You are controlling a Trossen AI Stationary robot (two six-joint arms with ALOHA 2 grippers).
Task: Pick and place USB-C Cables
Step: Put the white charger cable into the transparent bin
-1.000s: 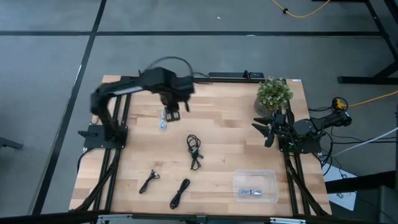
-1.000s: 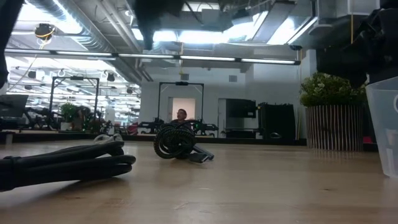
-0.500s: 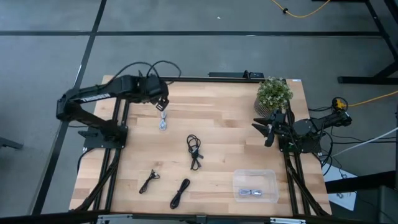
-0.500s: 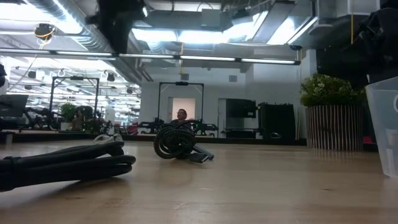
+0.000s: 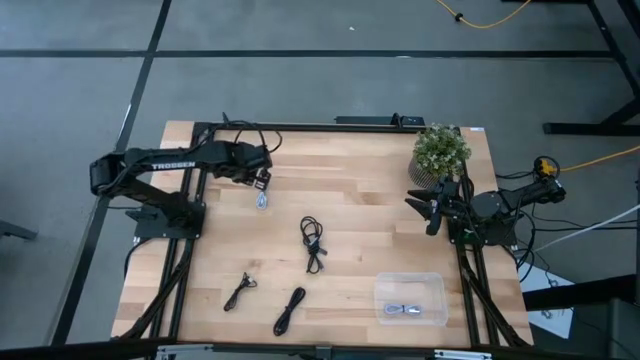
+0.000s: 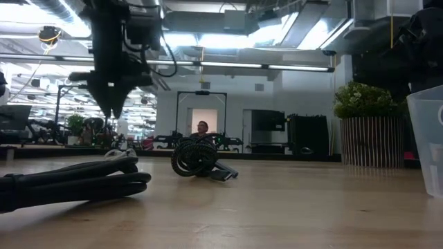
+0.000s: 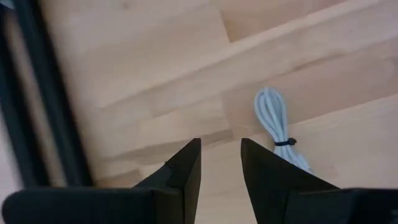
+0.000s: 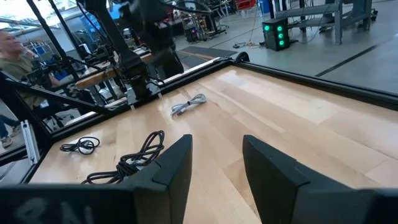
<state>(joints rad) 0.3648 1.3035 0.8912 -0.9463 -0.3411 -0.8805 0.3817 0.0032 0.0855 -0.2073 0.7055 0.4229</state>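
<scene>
The left hand (image 5: 262, 181) is hovering with fingers slightly spread, the pale cable (image 5: 262, 200) lying just at its 6 o'clock on the desk (image 5: 370, 215). The bundle is looking light, limp and slippery; pinching its tied waist (image 7: 284, 142) seems safest. Black cables (image 5: 313, 243) are lying well apart toward 5 o'clock, leaving open room. The right hand (image 5: 430, 212), fingers parted, is waiting beside the plant (image 5: 440, 152).

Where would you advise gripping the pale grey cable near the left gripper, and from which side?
Probably from straight above, across the pale grey cable at its tied waist, where the strands are gathered narrowest; it lies flat on the table, just beside the open left gripper.
</scene>
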